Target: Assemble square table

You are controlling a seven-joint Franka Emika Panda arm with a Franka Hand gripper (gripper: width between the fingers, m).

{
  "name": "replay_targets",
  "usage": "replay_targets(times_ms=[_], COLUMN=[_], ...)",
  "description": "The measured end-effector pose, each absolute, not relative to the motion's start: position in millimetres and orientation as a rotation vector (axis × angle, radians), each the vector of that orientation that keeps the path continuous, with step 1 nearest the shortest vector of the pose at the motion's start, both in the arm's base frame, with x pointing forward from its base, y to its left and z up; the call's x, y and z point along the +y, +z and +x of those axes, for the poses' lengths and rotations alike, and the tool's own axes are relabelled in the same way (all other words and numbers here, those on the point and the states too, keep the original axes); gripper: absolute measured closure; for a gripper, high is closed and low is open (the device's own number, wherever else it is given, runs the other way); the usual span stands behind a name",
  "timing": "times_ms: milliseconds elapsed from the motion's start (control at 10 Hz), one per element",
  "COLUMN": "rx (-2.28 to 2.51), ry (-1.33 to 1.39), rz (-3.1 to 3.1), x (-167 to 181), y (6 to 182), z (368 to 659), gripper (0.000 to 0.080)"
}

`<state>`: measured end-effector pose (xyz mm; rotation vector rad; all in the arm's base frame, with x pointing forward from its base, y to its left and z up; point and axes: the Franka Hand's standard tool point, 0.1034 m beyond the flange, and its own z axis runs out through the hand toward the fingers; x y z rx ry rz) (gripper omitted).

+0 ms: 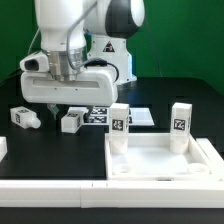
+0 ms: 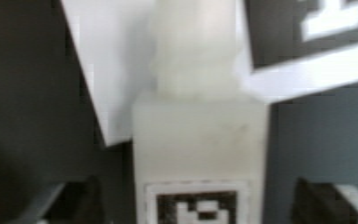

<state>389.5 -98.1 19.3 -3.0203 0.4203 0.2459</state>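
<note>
The square table top (image 1: pixel 165 172), white with a raised rim, lies at the exterior view's lower right. Two white tagged legs (image 1: pixel 119 126) (image 1: pixel 180 118) stand upright in its far corners. A loose leg (image 1: pixel 72 121) lies on the black table right under my gripper (image 1: pixel 72 104). Another leg (image 1: pixel 25 117) lies further to the exterior view's left. In the wrist view that leg (image 2: pixel 201 140) fills the space between my dark fingers (image 2: pixel 66 203), with a dark gap on each side of it. My gripper (image 2: pixel 197 205) is open around it.
The marker board (image 1: pixel 105 116) lies flat behind the loose leg and shows in the wrist view as the marker board (image 2: pixel 131 60). A long white bar (image 1: pixel 45 190) runs along the front edge. A small white block (image 1: pixel 3 148) sits at the exterior view's far left.
</note>
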Motion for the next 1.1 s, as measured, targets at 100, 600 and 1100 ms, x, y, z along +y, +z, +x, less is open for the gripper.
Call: replay_targets(times_ms=[100, 600, 1100], rx=[0.434, 0.406, 0.475], ry=[0.262, 0.722, 0.942], rz=[-2.993, -2.784, -2.675], x=[-104, -95, -108], y=[32.4, 40.7, 37.0], z=[405, 411, 430], gripper=[0.0172, 0.0151, 0.0151])
